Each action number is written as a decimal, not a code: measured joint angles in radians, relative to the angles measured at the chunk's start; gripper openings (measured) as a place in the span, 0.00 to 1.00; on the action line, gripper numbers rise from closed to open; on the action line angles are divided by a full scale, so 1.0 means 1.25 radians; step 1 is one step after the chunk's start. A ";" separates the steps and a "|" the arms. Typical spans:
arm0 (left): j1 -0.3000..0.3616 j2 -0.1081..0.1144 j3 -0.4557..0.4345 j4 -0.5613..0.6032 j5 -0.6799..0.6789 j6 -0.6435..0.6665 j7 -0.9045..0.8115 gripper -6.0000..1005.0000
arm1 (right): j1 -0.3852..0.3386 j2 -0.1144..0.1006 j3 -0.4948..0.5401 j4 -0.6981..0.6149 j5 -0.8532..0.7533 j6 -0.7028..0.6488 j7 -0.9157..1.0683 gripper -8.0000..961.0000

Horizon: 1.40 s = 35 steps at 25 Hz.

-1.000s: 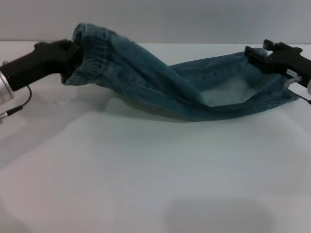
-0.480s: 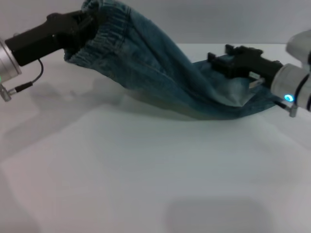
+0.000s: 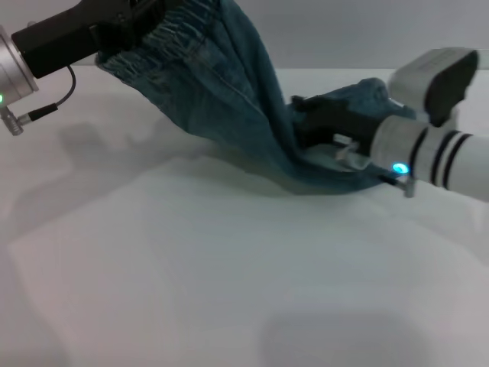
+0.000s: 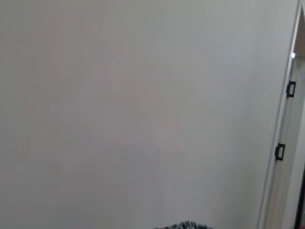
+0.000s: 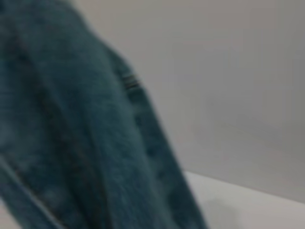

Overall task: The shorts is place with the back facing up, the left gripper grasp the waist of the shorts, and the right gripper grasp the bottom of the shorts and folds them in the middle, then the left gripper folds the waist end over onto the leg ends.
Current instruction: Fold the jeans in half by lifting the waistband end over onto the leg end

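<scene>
A pair of blue denim shorts (image 3: pixel 229 99) hangs from one of two robot arms above a plain white table (image 3: pixel 191 267). The left gripper (image 3: pixel 141 19), black and raised high at the far left, is clamped on the elastic waistband, its arm angled upward from the left edge. The right gripper (image 3: pixel 313 122), black on a white arm with dark bands, reaches in low from the right and is part open by the leg ends, which lie bunched on the table. The fabric slopes steeply down from waist to legs.
</scene>
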<state>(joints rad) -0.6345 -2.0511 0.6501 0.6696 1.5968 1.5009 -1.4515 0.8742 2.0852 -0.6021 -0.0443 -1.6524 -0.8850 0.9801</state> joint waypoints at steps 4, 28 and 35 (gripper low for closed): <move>-0.005 0.000 0.000 0.001 0.000 0.001 0.000 0.09 | 0.038 0.002 -0.008 0.045 -0.005 -0.007 0.000 0.61; -0.014 0.000 0.003 0.002 0.006 -0.007 0.007 0.10 | 0.192 0.006 0.000 0.151 -0.016 -0.026 0.007 0.61; -0.013 0.000 0.003 0.002 0.008 -0.008 0.008 0.12 | 0.082 0.001 0.001 0.078 -0.010 -0.021 0.028 0.61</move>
<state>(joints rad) -0.6501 -2.0507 0.6537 0.6723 1.6068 1.4910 -1.4419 0.9764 2.0860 -0.6013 0.0528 -1.6645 -0.9112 1.0149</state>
